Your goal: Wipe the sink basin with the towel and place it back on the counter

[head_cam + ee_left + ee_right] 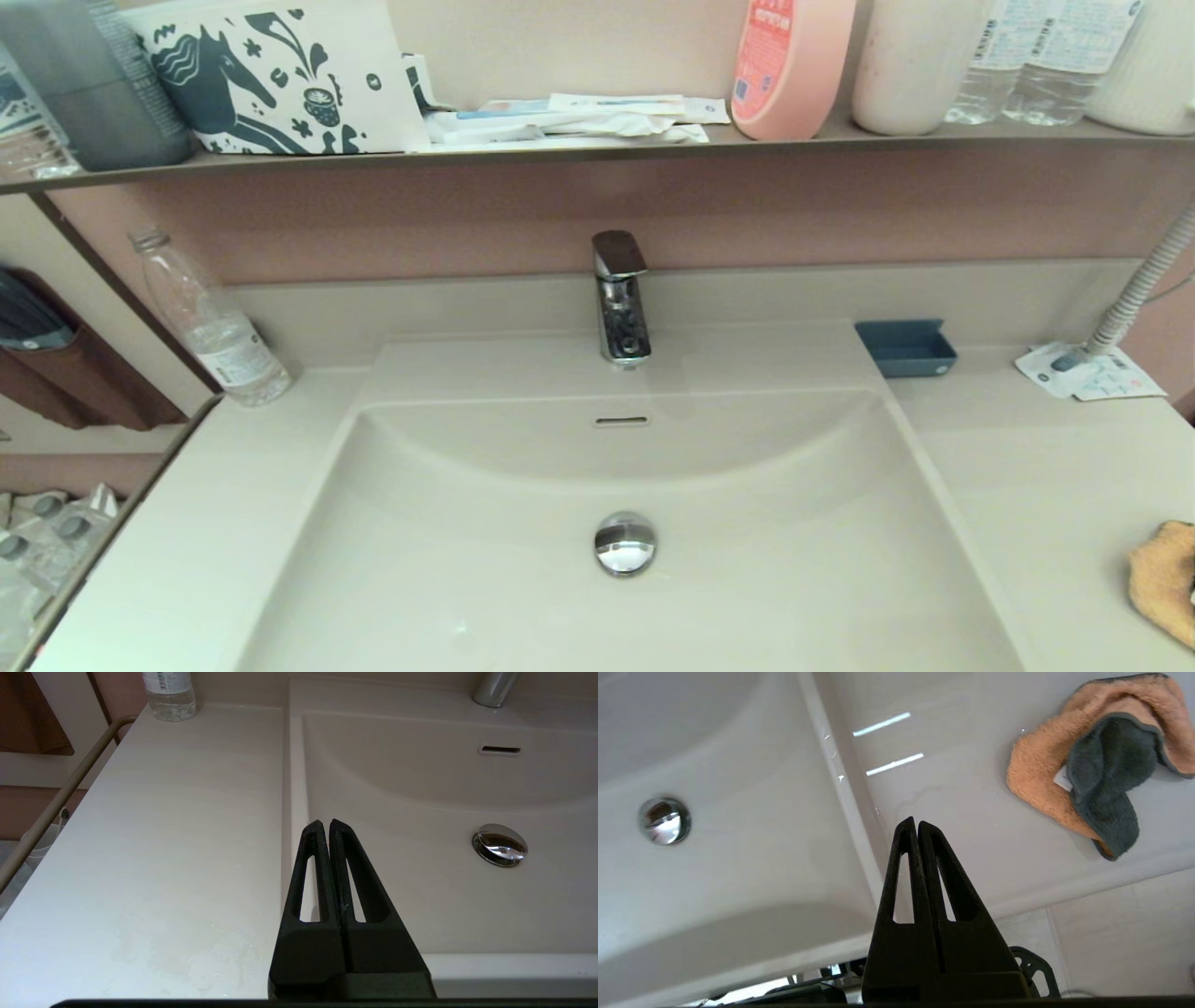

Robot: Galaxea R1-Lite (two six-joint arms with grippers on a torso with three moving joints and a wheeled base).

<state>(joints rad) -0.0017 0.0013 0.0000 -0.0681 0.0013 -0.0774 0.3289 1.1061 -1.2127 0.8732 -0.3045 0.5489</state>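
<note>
- The towel (1045,779) lies crumpled on the desk (952,812) beside the sink basin (738,858), on the side away from the drain, apart from the right gripper (917,823), with no clear long axis.
- The right gripper's jaws are pressed together, holding nothing, above the basin's rim.
- The left gripper (325,825) is parked over the left rim, jaws likewise together; the right arm is nearer, I judge.
- The desk looks smooth, glossy and slightly wet; free room surrounds the towel.

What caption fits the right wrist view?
Shut right hand above the counter beside the sink, towel lying apart.
</note>
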